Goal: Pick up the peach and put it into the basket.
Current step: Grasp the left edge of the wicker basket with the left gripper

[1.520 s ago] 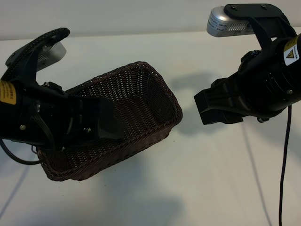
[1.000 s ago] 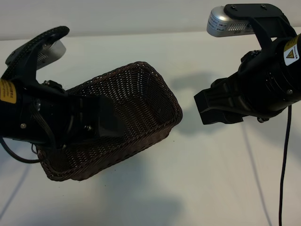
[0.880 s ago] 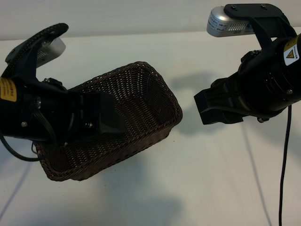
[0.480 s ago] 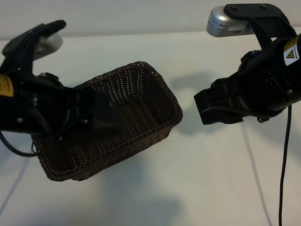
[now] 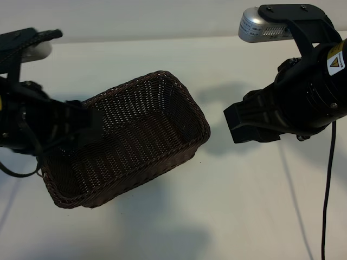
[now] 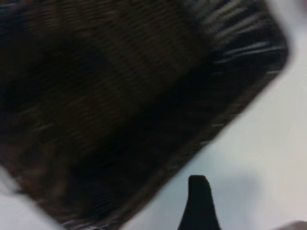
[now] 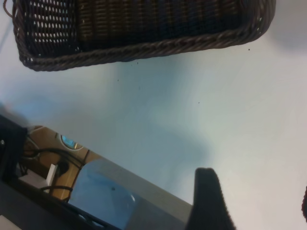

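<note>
The dark brown woven basket (image 5: 187,100) lies at an angle left of the table's middle, and it fills the left wrist view (image 6: 120,91). The peach is out of view in every frame. The part of the basket's inside that shows is bare weave, and the left arm covers its left end. My left gripper (image 5: 87,120) hangs over that left end, open and holding nothing. One dark finger (image 6: 199,203) shows over the white table beside the rim. My right gripper (image 5: 241,123) is parked at the right, open and empty, with the basket (image 7: 144,45) ahead of it.
The white table (image 5: 227,206) stretches in front of and to the right of the basket. A black cable (image 5: 327,189) hangs down from the right arm. The right wrist view shows the table's edge (image 7: 158,184), with cables and gear beyond it.
My left arm has drawn back to the left, uncovering more of the basket's inside. The basket and the right arm have stayed put.
</note>
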Tool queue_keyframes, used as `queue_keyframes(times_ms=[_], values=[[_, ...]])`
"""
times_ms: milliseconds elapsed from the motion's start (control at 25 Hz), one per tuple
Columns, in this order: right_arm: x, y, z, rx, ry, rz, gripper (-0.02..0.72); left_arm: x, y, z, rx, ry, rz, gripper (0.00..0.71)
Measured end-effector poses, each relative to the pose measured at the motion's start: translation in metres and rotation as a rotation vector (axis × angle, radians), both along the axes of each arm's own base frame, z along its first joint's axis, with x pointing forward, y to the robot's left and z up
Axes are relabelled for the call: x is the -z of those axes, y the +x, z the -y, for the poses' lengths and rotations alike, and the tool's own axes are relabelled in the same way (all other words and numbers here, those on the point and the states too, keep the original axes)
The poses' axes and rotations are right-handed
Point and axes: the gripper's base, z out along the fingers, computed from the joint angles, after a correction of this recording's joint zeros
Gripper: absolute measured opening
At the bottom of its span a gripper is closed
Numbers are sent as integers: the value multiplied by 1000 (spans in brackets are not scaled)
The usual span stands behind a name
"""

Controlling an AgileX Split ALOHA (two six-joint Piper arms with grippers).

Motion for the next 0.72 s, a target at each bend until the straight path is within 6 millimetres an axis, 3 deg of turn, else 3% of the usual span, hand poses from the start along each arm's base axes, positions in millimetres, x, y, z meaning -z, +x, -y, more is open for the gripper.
queue_keyframes(times_ms=[240,520,720], values=[[0,0,0,0,0,0,465,3,5,-21,-175,179,28,505],[0,0,0,0,0,0,465,44,9,-44,-317,169,-22,505],[0,0,0,0,0,0,465,51,21,-62,-419,107,-1,505]])
